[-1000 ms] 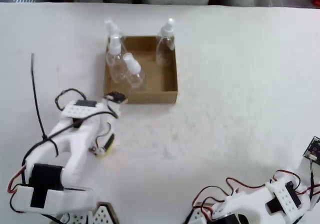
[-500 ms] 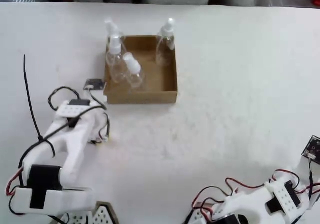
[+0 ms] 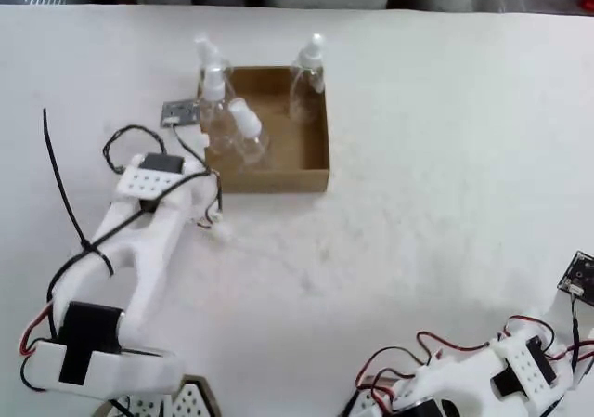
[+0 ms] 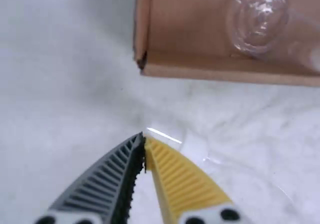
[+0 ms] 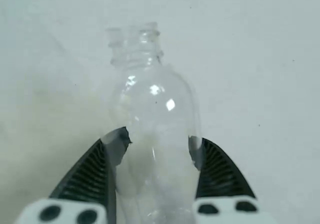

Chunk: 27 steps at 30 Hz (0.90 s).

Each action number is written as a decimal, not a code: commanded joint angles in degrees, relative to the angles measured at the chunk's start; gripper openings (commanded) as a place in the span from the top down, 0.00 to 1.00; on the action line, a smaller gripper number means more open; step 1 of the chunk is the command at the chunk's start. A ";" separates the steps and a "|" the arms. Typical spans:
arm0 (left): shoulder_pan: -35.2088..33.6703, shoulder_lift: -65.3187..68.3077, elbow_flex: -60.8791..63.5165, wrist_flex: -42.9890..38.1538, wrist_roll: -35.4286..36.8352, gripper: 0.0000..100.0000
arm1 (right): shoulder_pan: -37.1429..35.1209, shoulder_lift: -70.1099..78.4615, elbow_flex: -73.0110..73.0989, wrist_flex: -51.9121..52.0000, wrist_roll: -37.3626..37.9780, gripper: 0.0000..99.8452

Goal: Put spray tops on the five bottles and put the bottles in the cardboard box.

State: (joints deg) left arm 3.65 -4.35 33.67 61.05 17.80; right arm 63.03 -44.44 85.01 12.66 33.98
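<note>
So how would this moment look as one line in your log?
left gripper: shut, empty, by box corner | right gripper: shut on uncapped bottle | box: capped bottles inside

The right gripper grips a clear plastic bottle around its body, one of the dark ribbed fingers pressed against each side of it. The bottle points away from the gripper, its threaded neck at the far end, open and bare, with no spray top on it. Behind the bottle lies the pale white table.
</note>
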 commanded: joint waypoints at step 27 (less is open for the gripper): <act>7.78 -22.37 13.71 -1.85 7.74 0.71 | -3.65 -0.75 -0.44 -0.92 0.00 0.98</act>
State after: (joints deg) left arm 8.66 -23.96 45.80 60.35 26.07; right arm 60.13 -44.44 85.01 12.66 33.98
